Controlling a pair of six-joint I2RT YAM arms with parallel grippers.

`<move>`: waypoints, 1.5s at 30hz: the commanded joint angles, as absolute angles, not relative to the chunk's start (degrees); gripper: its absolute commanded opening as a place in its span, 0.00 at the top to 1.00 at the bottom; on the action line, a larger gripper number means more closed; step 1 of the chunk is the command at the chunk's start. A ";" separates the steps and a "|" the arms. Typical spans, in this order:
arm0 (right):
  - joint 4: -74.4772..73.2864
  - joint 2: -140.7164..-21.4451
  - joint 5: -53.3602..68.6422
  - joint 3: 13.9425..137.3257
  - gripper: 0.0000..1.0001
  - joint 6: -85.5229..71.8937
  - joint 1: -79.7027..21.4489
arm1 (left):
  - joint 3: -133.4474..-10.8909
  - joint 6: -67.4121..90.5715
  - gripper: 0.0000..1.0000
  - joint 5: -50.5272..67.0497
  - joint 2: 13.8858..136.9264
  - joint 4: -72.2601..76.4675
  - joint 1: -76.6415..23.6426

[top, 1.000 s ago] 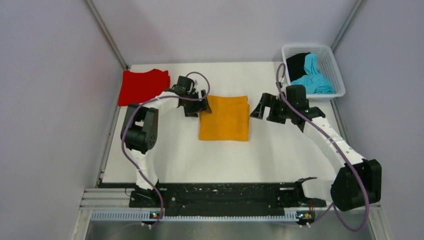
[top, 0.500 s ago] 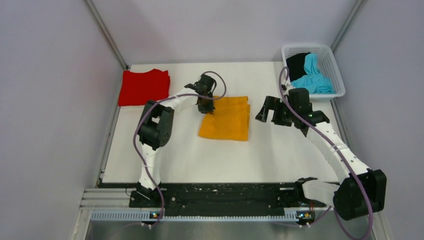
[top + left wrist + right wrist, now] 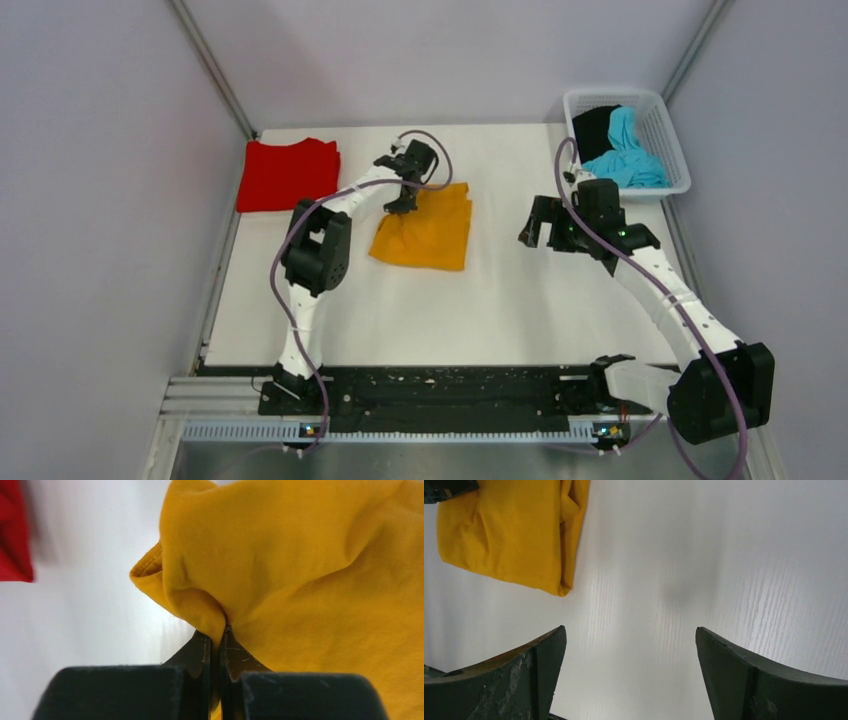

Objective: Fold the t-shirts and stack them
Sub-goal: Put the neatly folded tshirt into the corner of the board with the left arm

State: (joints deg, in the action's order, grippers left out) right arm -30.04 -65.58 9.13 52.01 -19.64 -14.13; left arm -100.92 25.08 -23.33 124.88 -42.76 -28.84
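Note:
The folded orange-yellow t-shirt (image 3: 425, 230) lies mid-table, its left edge pulled up. My left gripper (image 3: 405, 200) is shut on that edge; the left wrist view shows a pinch of the orange-yellow t-shirt (image 3: 300, 570) between the closed tips of the left gripper (image 3: 220, 632). A folded red t-shirt (image 3: 287, 173) lies at the far left, its edge also in the left wrist view (image 3: 14, 535). My right gripper (image 3: 545, 222) hovers open right of the orange-yellow t-shirt (image 3: 509, 535), and the right gripper (image 3: 630, 635) holds nothing. Cyan-blue (image 3: 627, 150) and black (image 3: 594, 126) t-shirts sit in the basket.
The white mesh basket (image 3: 672, 150) stands at the far right corner. Grey walls and metal posts close in the table (image 3: 500, 310) on three sides. The arm bases and a black rail run along the near edge.
My left gripper closed on the orange-yellow t-shirt's left edge and dragged the shirt left and skewed it. The right gripper drifted slightly right, still open.

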 commanded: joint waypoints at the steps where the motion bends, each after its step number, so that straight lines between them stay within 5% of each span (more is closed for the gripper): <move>1: -29.13 -63.29 6.20 52.89 0.01 -17.86 -14.33 | -104.41 17.54 1.00 -34.32 121.25 -42.79 -25.99; 21: -28.73 -63.51 3.26 52.80 0.01 -17.56 -13.47 | -111.61 -10.59 1.00 -40.19 112.96 -32.77 -16.03; 45: -28.69 -65.21 3.03 52.17 0.01 -17.67 -13.14 | -119.54 -16.03 1.00 -37.71 109.19 -31.96 -12.08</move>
